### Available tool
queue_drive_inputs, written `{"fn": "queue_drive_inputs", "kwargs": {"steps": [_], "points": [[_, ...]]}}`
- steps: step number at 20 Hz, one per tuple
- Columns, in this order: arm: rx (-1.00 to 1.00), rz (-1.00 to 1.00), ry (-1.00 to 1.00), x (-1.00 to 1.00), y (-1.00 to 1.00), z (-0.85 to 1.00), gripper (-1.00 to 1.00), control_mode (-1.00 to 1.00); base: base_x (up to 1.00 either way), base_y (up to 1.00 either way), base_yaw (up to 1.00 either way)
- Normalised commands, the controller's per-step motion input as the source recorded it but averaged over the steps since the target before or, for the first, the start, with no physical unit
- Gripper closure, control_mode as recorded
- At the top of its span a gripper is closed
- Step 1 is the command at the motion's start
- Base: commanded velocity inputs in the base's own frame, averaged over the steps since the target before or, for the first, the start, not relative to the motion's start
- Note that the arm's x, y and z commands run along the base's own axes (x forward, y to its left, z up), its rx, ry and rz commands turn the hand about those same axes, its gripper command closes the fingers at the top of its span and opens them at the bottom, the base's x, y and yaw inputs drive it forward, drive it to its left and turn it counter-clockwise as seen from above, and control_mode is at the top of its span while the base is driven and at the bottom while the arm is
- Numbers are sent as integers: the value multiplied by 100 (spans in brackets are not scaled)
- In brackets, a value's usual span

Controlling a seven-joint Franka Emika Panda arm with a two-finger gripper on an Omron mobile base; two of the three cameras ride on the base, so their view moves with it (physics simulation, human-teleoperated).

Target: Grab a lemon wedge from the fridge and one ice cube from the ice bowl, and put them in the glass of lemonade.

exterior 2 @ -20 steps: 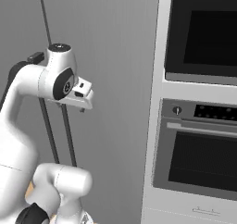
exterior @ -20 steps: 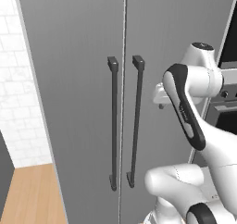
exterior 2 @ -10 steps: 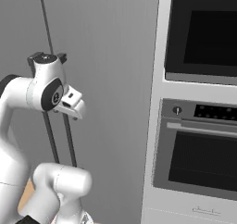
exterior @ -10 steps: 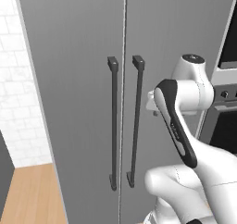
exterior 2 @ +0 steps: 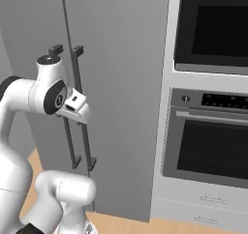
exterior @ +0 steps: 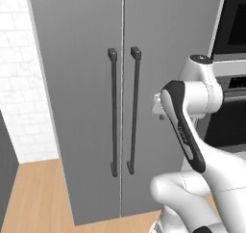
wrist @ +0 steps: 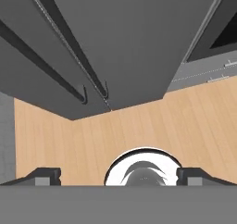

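Fridge (exterior: 81,83) doors matt grey, smooth (handles (exterior: 113,111) dark matt); floor (wrist: 152,121) pale wood.

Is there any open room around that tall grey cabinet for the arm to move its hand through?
Bare wood floor lies open left of the closed fridge. It is tighter at the two close-set door handles and beside the ovens.
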Motion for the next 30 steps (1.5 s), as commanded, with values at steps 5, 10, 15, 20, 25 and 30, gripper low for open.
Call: {"fn": "queue_drive_inputs", "kwargs": {"steps": [5, 10, 15, 20, 25, 30], "points": [[0, 0, 0, 0, 0, 0, -100, 100, -16, 82, 0], [0, 0, 0, 0, 0, 0, -100, 100, -12, 23, 0], [0, 0, 0, 0, 0, 0, -100, 100, -57, -11, -1], [0, 0, 0, 0, 0, 0, -100, 100, -33, -22, 0], [0, 0, 0, 0, 0, 0, -100, 100, 0, -39, 0], [0, 0, 0, 0, 0, 0, -100, 100, 8, -11, -4]]}}
